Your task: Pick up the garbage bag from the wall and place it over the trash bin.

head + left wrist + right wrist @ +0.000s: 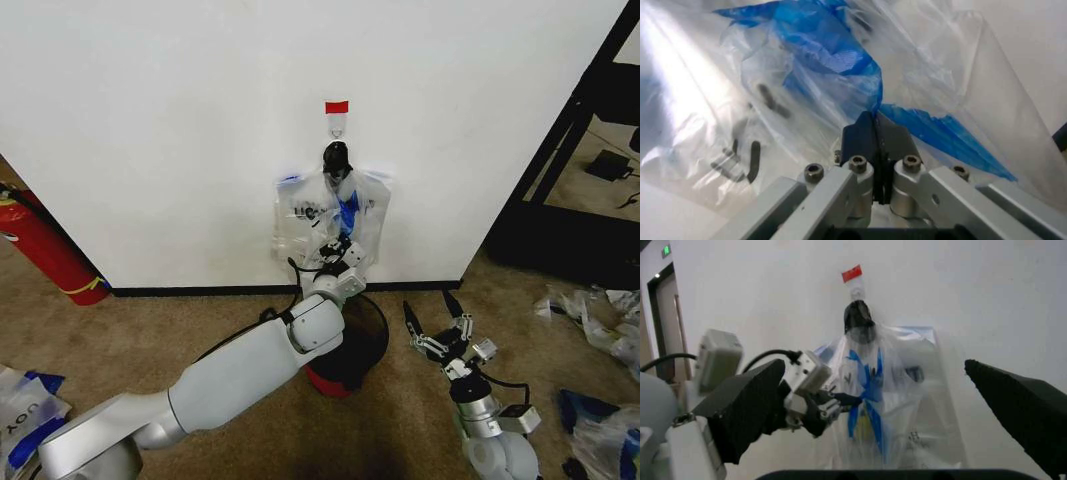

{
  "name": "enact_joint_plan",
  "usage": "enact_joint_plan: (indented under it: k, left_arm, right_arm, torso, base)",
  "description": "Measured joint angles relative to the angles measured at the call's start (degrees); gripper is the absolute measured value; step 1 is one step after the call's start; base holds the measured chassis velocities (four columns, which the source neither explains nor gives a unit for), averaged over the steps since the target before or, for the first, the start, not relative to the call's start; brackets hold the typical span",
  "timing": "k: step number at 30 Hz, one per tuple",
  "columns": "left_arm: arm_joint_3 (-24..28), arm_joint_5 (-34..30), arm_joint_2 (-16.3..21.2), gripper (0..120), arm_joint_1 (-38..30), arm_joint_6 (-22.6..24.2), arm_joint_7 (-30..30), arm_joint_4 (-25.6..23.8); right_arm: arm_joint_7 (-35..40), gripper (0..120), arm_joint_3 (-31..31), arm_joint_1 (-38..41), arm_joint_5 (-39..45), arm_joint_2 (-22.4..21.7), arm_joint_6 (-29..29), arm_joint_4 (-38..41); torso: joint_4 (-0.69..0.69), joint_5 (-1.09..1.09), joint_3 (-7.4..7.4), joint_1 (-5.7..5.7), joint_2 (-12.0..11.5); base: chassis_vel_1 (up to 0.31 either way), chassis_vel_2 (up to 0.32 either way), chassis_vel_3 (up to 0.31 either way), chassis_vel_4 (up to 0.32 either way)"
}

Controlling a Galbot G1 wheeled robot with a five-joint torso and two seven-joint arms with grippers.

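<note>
Left pincer [875, 125] clamps shut on thin see-through plastic garbage bag [335, 215], hanging at wall hook, 12 o'clock from red and black trash bin [368, 335]. Right pincer [440, 335] idles wide open. Risk: pull tears film.

The head view looks forward and down from above at the wall [180, 130], with the carpet below and both arms reaching in. The left wrist view sits very close to the bag [807, 65], facing along its own shut jaws. The right wrist view looks up from low down (between its spread jaws) at the same bag [873, 390] and the left gripper [840, 400].
</note>
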Motion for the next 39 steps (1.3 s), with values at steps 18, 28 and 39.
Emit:
enact_joint_plan:
  k: [18, 28, 39]
  left_arm:
    - [-19.20, -13.61, -0.43, 0, 17.18, -20.82, 3.83, -9.37]
    - [-22.16, -14.36, -0.56, 0, 21.16, -21.37, 4.66, -11.09]
    - [-22.88, -13.64, -1.38, 0, 21.80, -21.13, 4.68, -11.12]
  right_arm:
    - [4.19, 100, -5.90, 13.88, -3.62, -8.89, -2.29, -7.80]
    - [4.14, 100, -18.67, 31.00, -10.99, -12.56, -1.30, -17.74]
    - [5.90, 100, -27.84, 44.11, -25.80, -10.90, -5.87, -26.64]
  torso:
    - [0.01, 0.01, 0.00, 0.00, 0.00]
    - [-0.01, 0.00, 0.01, 0.00, -0.01]
    - [0.00, 0.00, 0.01, 0.00, -0.02]
  base:
    - [0.000, 0.000, 0.000, 0.000]
    - [0.000, 0.000, 0.000, 0.000]
    - [0.000, 0.000, 0.000, 0.000]
